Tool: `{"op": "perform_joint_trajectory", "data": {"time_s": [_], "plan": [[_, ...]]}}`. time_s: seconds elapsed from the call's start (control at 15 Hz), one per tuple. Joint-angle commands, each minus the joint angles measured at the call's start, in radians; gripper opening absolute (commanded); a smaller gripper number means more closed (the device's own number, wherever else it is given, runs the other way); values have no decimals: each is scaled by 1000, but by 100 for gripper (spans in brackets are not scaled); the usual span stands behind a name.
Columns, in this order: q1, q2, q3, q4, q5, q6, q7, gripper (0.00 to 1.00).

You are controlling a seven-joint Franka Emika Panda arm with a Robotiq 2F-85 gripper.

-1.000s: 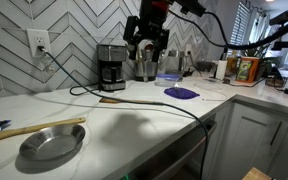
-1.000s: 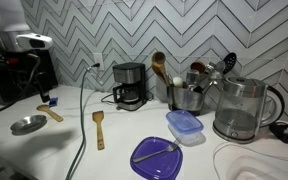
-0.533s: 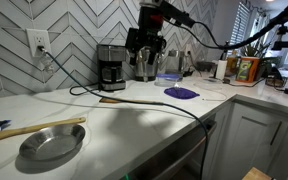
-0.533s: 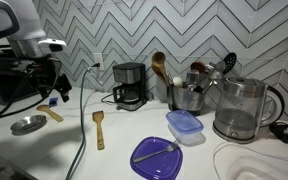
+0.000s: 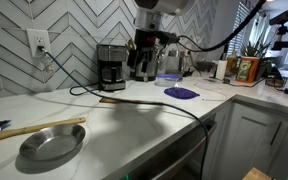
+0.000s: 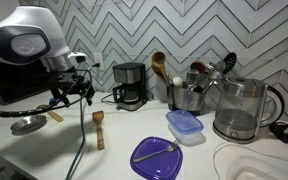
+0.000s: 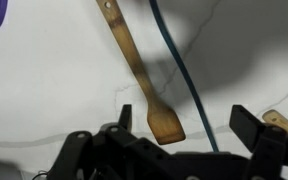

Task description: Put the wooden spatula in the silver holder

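Beneath spread claw (image 7: 184, 112) — wooden spatula (image 7: 133, 65), handle end cropped

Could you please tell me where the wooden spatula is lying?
In an exterior view the mid-brown wooden spatula lies on the white counter, beside the dark cable, in front of the black-and-silver coffee maker.

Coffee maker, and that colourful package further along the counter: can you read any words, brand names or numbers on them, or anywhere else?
No text can be read in any view.
On the coffee maker: no brand legible, too small.
On the colourful package: there is print, but too blurred to read.
On the wooden spatula, close in the wrist view: no markings.
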Motion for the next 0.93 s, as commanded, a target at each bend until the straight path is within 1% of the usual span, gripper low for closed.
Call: {"op": "perform_joint_trajectory", "data": {"time_s": [0.0, 0.2, 0.4, 0.6, 0.87], "plan": [[11, 102, -30, 42, 6, 33, -123, 100], [1, 172, -35, 65, 19, 45, -199, 100], [-9, 233, -29, 84, 32, 90, -274, 100], [-17, 289, -13, 104, 25, 127, -304, 100], [-20, 346, 17, 125, 14, 137, -324, 100]]}}
